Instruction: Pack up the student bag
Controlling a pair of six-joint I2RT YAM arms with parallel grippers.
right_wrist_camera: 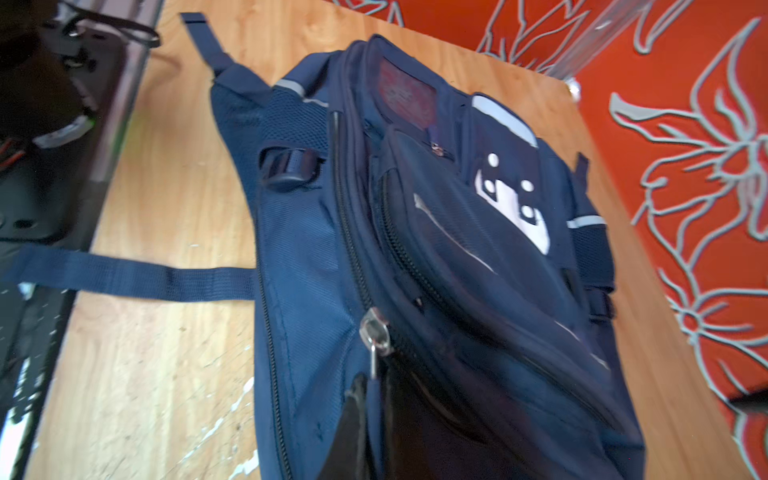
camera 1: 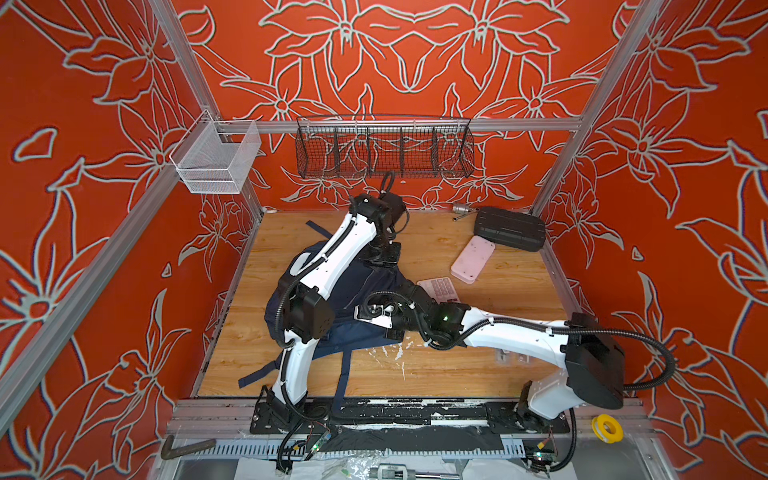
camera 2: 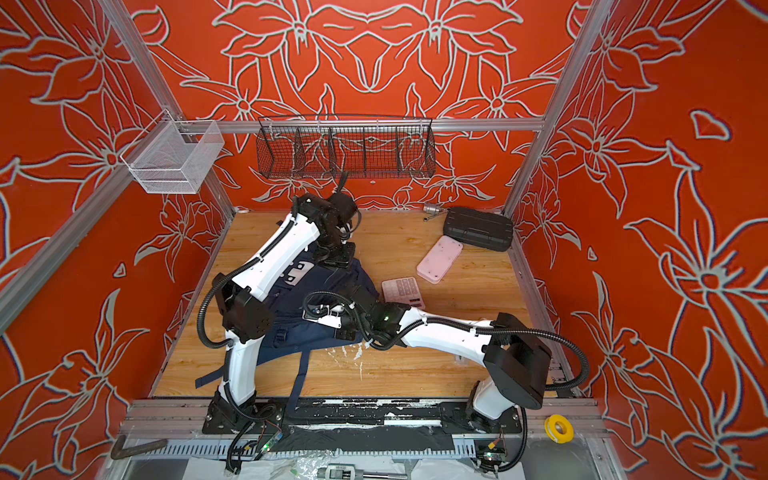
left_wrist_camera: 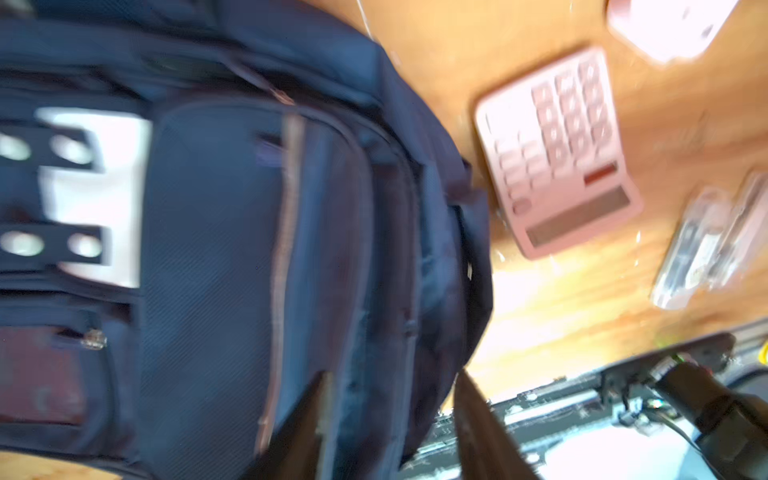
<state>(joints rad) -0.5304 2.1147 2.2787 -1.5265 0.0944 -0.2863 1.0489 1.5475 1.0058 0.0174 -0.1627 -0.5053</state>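
The student bag (camera 1: pixel 357 286) (camera 2: pixel 316 332), navy blue with a white patch (right_wrist_camera: pixel 519 212), lies on the wooden table. Its front faces up, and both arms partly cover it in both top views. My left gripper (camera 1: pixel 384 259) (left_wrist_camera: pixel 390 382) hovers over the bag's far side. Its jaws stand apart, with the bag's fabric (left_wrist_camera: pixel 228 249) and the table seen past them. My right gripper (camera 1: pixel 359 311) (right_wrist_camera: pixel 374 399) is at the bag's near right edge. It is shut on the blue pull tab hanging from the silver zipper slider (right_wrist_camera: pixel 376 332).
A pink calculator (camera 1: pixel 440 289) (left_wrist_camera: pixel 557 153) lies just right of the bag. A pink case (camera 1: pixel 473 257) and a black ribbed hard case (camera 1: pixel 510 228) lie farther back right. A clear packet (left_wrist_camera: pixel 715 245) lies near the front. Wire baskets (camera 1: pixel 384 149) hang on the back rail.
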